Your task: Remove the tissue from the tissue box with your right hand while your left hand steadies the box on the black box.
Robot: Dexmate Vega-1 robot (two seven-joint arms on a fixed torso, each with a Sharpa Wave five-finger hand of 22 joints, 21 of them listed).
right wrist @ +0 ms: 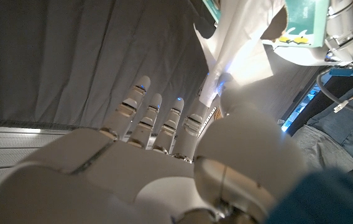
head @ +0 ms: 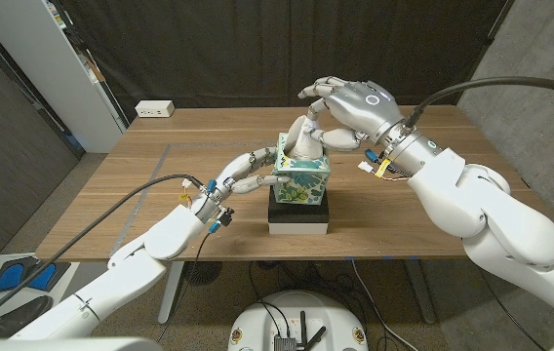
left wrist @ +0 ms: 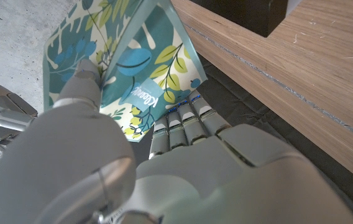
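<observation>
The right hand (head: 350, 105), a pale grey jointed shell with a glossy back, hangs in the upper middle of the head view, over the box, palm down, its thumb and a fingertip closed on the white, soft, creased tissue (head: 307, 137). The other fingers reach out toward the frame's left, spread above the tissue. In the right wrist view the same hand (right wrist: 183, 162) shows from behind, the tissue (right wrist: 242, 31) running up from its thumb as a bright crumpled sheet to the mouth of the box in the upper right corner; how much of it remains inside the box I cannot tell. The right forearm, white and smooth, comes in from the lower right, with a thick black cable arching above it.

The left hand (head: 248, 175) lies just left of centre in the head view, fingers extended and pressed against the side of the cube-shaped cardboard tissue box (head: 303, 177), printed with teal, blue and yellow-green leaves. In the left wrist view that hand (left wrist: 133, 162) has its thumb on one printed face of the box (left wrist: 133, 62) and its fingers under another. The left arm slants up from the lower left corner.

The tissue box is held in the air above a flat box with a black top and a white lower band (head: 299, 215), at the centre of the wooden table (head: 160, 185) with its fine straight grain.
</observation>
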